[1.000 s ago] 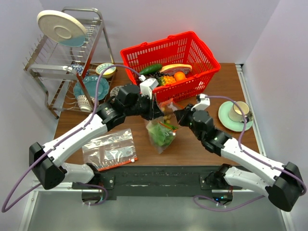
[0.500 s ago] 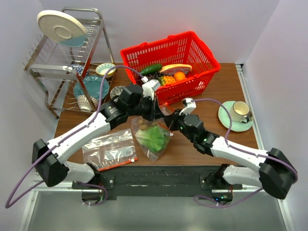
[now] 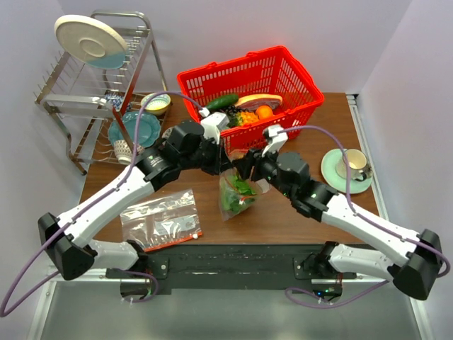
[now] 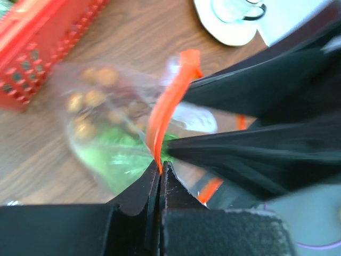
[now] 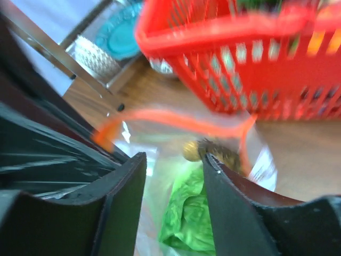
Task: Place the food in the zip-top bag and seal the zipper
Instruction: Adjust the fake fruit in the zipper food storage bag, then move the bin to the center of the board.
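A wooden bench (image 3: 311, 212) lay under plain grey walls. Just below the centre of the top view the zip-top bag (image 3: 237, 197) hung by its mouth, with green cabbage (image 5: 186, 224) and brown nuts (image 4: 93, 98) inside.

In the left wrist view its red-orange zipper (image 4: 169, 101) ran from bottom centre up towards top centre. The left gripper (image 4: 160, 173) was shut tight on the strip's lower end. The right gripper (image 5: 174, 158) came in from the right of that frame with its jaws parted and nothing held. Its fingertips were just beside the strip, crosswise to its length.

The right gripper seemed the one placed to close on the zipper and run along it, away from the left's pinch. The red basket (image 3: 283, 127) stood just beyond, towards upper centre.
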Controlling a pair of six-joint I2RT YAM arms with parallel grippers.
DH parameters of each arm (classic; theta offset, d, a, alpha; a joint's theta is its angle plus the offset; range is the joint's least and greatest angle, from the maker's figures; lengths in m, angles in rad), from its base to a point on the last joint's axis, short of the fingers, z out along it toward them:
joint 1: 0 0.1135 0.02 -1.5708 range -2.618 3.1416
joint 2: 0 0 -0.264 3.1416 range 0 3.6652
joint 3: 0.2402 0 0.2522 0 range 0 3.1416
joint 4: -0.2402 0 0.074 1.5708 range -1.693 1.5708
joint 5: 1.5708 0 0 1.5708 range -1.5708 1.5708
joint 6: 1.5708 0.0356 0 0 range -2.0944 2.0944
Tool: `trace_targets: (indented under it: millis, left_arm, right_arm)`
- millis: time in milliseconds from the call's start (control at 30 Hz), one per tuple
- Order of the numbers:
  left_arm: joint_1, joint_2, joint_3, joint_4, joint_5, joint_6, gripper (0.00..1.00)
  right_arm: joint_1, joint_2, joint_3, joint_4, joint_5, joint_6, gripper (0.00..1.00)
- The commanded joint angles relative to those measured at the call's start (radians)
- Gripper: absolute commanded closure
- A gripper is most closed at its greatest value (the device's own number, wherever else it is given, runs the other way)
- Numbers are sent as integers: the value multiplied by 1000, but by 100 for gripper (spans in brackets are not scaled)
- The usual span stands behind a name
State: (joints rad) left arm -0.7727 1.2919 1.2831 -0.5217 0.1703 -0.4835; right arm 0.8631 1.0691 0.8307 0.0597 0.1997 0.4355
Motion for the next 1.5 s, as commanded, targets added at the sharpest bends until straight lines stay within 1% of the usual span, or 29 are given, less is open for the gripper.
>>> trace_targets:
  millis: [0,67,133,167,233,267,400,433,467,500,533,567,600,633,700,733,767,800,833,867,933,967,1033,1067,1100,1167,1200,1300,1467]
  left_arm:
    - [7,-60,50,-23,-80,42,100]
    - [9,-65,65,-47,-98,55,100]
    - [9,-65,96,-81,-130,66,100]
    - [10,-66,110,-96,-153,78,100]
    - [10,-68,154,-144,-169,92,100]
    - [10,-71,168,-161,-216,106,100]
    - [9,-86,242,-248,-296,132,100]
    - [10,-88,280,-288,-307,135,100]
    - [10,-98,295,-305,-330,141,100]
    - [10,-106,320,-319,-342,146,100]
    - [9,-114,324,-337,-356,151,100]
    - [9,-130,328,-343,-386,163,100]
    - [9,-140,325,-348,-402,172,100]
    - [9,-147,312,-356,-420,177,100]
    - [9,-172,283,-362,-482,186,100]
    - [10,-180,269,-362,-498,187,100]
    - [10,-193,253,-360,-526,186,100]
    - [9,-200,217,-351,-535,184,100]
    - [9,-204,197,-347,-541,184,100]
    - [10,-212,177,-340,-549,183,100]
    - [9,-213,124,-327,-557,181,100]
    - [10,-215,107,-321,-561,181,100]
    - [10,-213,68,-307,-565,183,100]
    - [10,-213,59,-305,-568,183,100]
    - [10,-213,47,-298,-569,184,100]
    - [10,-213,41,-291,-571,189,100]
    - [10,-213,35,-288,-571,192,100]
    - [10,-203,19,-287,-575,201,100]
    - [9,-187,-5,-281,-549,189,100]
  right_arm:
    - [2,-78,142,-201,-33,-138,45]
    - [2,-113,168,-253,6,-155,41]
    - [2,-130,220,-309,56,-161,40]
    - [1,-136,241,-328,116,-165,40]
    - [-12,-130,318,-388,138,-185,40]
    - [-16,-109,379,-409,151,-204,40]
    - [-36,-23,527,-494,170,-254,40]
    - [-47,-2,553,-514,165,-262,39]
    - [-61,17,603,-524,153,-262,39]
    - [-109,63,631,-535,130,-262,37]
    - [-143,86,660,-564,34,-255,37]
    - [-183,110,715,-578,-20,-229,37]
    - [-255,171,743,-589,-70,-218,37]
    - [-281,199,771,-609,-150,-210,37]
    - [-326,271,869,-641,-186,-213,37]
    - [-335,349,905,-679,-195,-216,37]
    - [-348,386,979,-698,-219,-221,37]
    - [-372,423,1020,-718,-238,-218,37]
    - [-383,509,1060,-759,-253,-216,37]
    - [-395,546,1132,-771,-293,-215,37]
    - [-426,629,1197,-805,-325,-212,36]
    - [-435,713,1263,-816,-330,-210,36]
    - [-458,790,1327,-851,-330,-211,32]
    - [-466,871,1398,-863,-326,-215,30]
    - [-479,906,1432,-876,-316,-213,23]
    - [-496,975,1504,-893,-321,-195,17]
    - [-510,1035,1524,-893,-339,-190,14]
    - [-522,1129,1576,-867,-358,-166,13]
    - [-523,1206,1546,-730,-428,-138,13]
